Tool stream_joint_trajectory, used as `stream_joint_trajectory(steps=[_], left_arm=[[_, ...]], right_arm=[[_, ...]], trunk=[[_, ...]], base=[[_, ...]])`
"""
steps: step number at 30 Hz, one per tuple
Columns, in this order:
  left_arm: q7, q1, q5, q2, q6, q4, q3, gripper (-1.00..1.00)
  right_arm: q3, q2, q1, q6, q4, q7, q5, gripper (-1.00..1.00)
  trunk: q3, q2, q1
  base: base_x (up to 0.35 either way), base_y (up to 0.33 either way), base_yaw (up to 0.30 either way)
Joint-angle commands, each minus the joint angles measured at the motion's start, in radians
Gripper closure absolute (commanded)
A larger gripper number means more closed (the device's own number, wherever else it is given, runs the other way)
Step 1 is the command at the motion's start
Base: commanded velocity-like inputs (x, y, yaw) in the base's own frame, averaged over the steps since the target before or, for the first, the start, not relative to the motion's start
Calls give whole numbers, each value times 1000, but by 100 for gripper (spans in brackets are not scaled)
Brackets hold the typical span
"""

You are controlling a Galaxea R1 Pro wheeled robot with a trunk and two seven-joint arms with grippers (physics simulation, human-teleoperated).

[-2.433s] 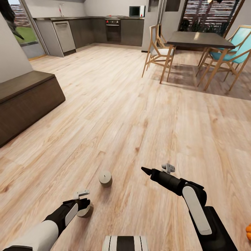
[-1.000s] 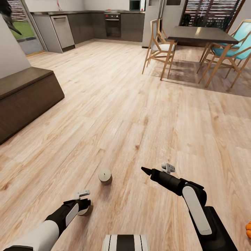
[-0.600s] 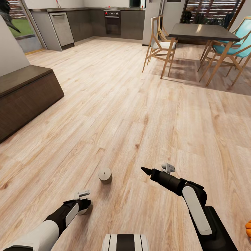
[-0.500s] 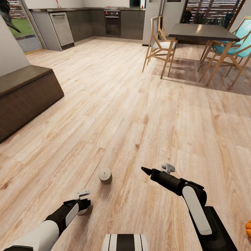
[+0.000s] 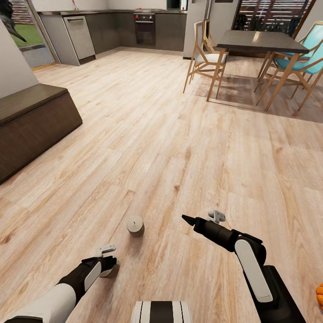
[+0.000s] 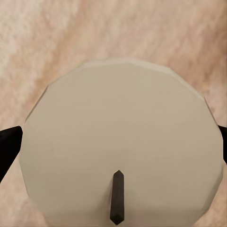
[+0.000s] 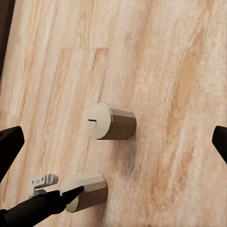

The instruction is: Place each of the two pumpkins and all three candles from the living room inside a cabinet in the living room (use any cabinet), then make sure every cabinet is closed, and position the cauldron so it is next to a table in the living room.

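the left gripper (image 5: pixel 109 265) is closing its fingers (image 6: pixel 7 146) around a candle (image 6: pixel 120 151) standing on the wooden floor (image 5: pixel 157 134). the right gripper (image 5: pixel 185 218) is hovering with fingers spread, right of a second candle (image 5: pixel 135 225). a pumpkin (image 5: pixel 319 294) is sitting far right; the cabinet (image 5: pixel 31 125) is lying far left.

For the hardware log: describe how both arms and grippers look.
Both arms are matte black with white rounded panels along the links. The right gripper has slim, pointed black fingers, and a small light-grey bracket sits on each wrist. The left gripper is black too. No cables visible, just a small marking on the left wrist's bracket.

matt cream candle (image 5: pixel 135 225) on pale grained wood floor (image 5: pixel 179 134); cabinet (image 5: pixel 31 123) dark matt wood.
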Motion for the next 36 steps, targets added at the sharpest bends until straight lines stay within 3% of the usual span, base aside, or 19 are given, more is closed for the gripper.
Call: stream_joint_trajectory(steps=[1,19,36], left_arm=[[7,0,9,1,6,-2,-8,100],[7,0,9,1,7,-2,-8,100],[0,0,18,4,13,-11,-8,100]], right_arm=[[1,0,0,3,-1,0,0,-100],[1,0,0,3,0,0,0,-100],[1,1,0,3,0,0,-2,-100]], trunk=[[-1,0,0],[-1,0,0],[65,4,-8]], base=[[0,0,0],[0,0,0],[0,0,0]])
